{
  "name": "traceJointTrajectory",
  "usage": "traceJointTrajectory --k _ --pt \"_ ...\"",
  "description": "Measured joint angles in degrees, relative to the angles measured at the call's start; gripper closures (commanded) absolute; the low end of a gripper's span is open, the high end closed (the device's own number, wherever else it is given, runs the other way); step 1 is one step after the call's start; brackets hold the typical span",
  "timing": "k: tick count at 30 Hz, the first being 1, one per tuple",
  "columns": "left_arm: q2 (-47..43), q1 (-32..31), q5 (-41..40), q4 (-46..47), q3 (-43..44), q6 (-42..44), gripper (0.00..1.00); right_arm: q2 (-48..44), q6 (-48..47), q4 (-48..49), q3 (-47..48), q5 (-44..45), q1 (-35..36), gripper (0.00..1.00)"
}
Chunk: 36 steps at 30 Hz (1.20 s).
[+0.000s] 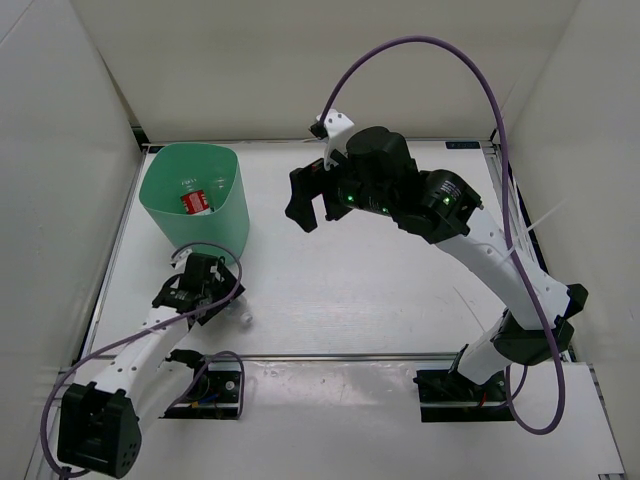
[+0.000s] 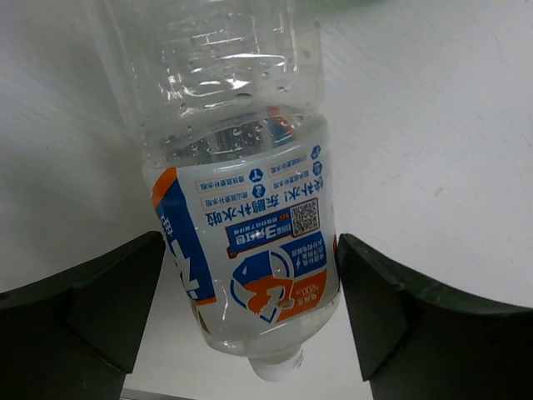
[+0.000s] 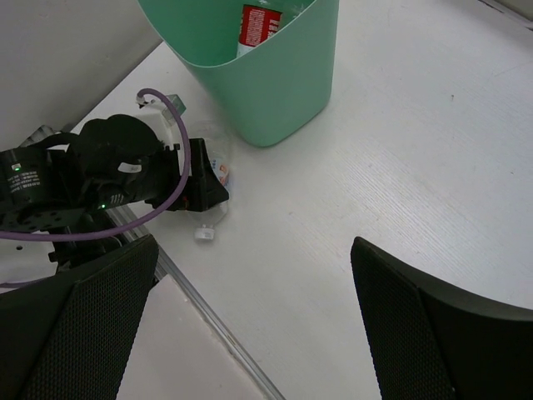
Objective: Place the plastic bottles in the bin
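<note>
A clear bottle with a blue-white label and white cap lies on the table just in front of the mint-green bin. It also shows in the top view and the right wrist view. My left gripper is low over it and open. One jaw stands on each side of the bottle's label, very close to its sides. A red-labelled bottle lies inside the bin, also in the right wrist view. My right gripper hangs open and empty high over the table, right of the bin.
The bin stands at the far left, close to the left wall. A metal rail runs along the table's near edge, just behind the left arm. White walls enclose the left, back and right.
</note>
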Motion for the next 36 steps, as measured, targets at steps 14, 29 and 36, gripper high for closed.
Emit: traceJointTrajectory --k 14,29,36 --pt "-12.87 0.44 -4.50 -12.74 11.98 -6.34 0.39 0.02 -0.72 0.02 0.00 0.22 -0.07 0.00" --pt "7.80 1.16 -31.71 -0.42 53.57 19.06 0.32 2.19 -0.44 0.07 0.00 -1.81 -0.50 0.00" --pt "24.41 2.58 -33.70 -0.92 54.25 23.76 0.00 2.19 0.31 -0.66 0.00 -0.61 -0.50 0.00"
